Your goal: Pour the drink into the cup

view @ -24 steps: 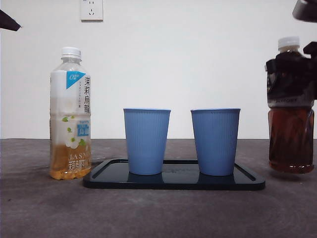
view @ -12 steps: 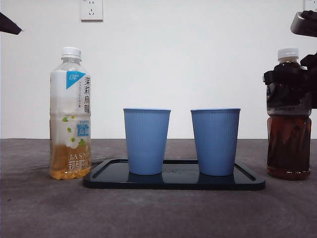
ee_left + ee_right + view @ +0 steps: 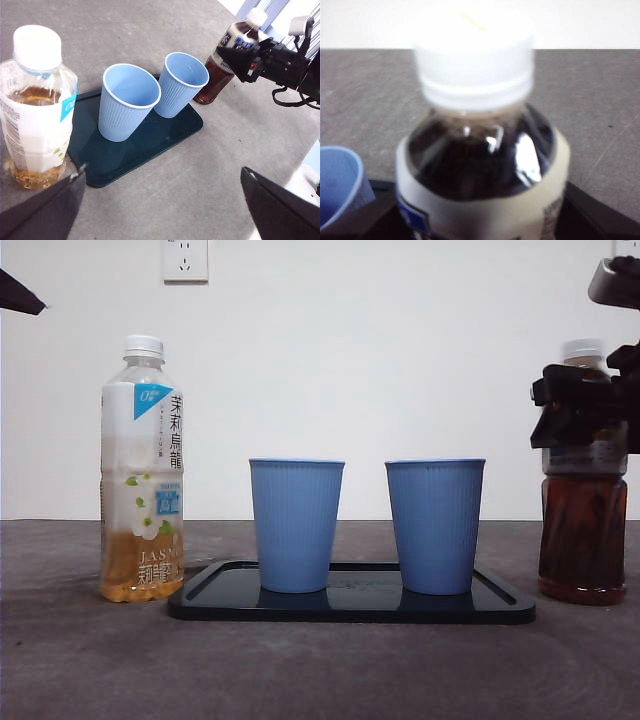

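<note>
Plainly the step in hand is the release: the dark tea bottle [image 3: 584, 530] stands on the tabletop [image 3: 320, 660] right of the tray [image 3: 350, 605], cap on, with the right tool [image 3: 580, 405] around its shoulder, its jaws opening; next comes drawing the tool away from the bottle. The left tool [image 3: 160, 210] waits, wide and empty.

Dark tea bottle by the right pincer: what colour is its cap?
White. The dark tea bottle's cap shows best in the right wrist view, though blurred.
</note>
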